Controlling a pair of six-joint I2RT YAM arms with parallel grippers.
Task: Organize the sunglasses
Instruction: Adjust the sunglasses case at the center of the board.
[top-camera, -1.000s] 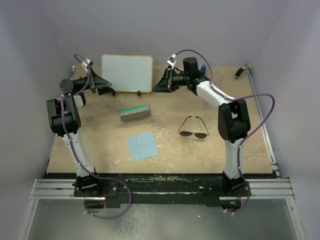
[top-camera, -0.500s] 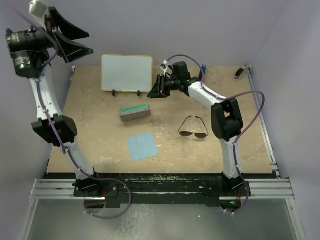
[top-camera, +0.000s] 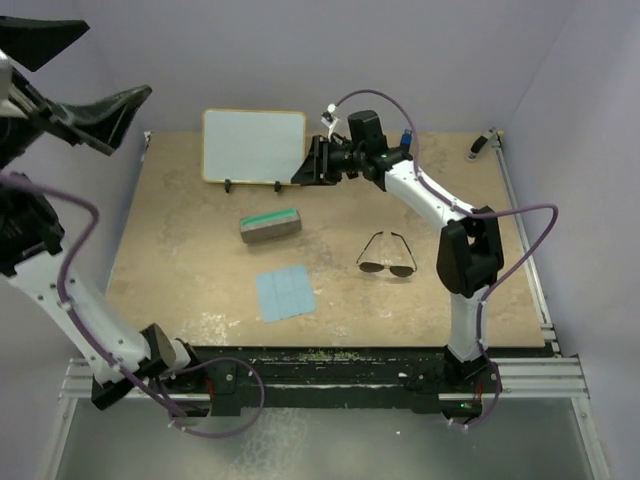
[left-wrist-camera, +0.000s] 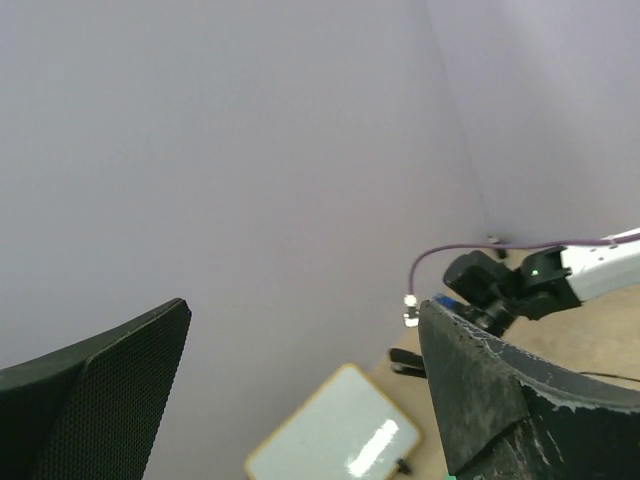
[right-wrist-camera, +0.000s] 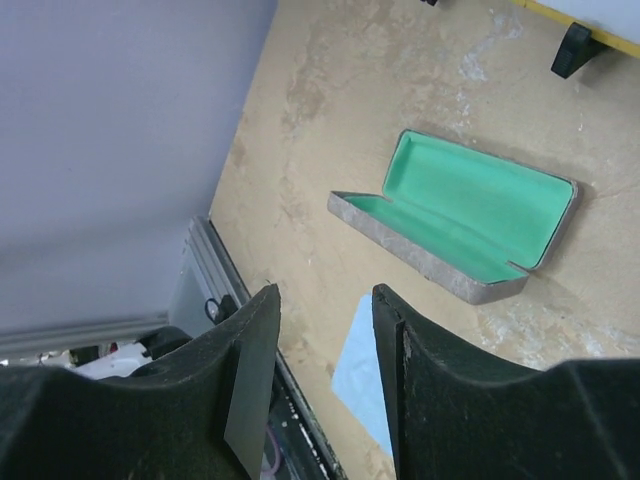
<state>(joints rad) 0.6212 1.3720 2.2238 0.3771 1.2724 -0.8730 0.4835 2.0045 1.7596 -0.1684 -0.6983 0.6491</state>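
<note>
While the thin dark wire-framed aviator sunglasses (top-camera: 387, 255) lie on the tan tabletop (top-camera: 180, 250) with temple arms unfolded, well apart from both sets of jaws, the right gripper (top-camera: 303, 170) hovers by the white dry-erase board (top-camera: 254, 146), jaws parted partway and empty. The left gripper (top-camera: 105, 62) hangs way up at the far left, spread wide on nothing, its upper finger cut off at the picture edge. Between board and light-blue square cloth (top-camera: 285, 293), the grey rectangular case (right-wrist-camera: 470, 215) sits open, its green lining bare.
</note>
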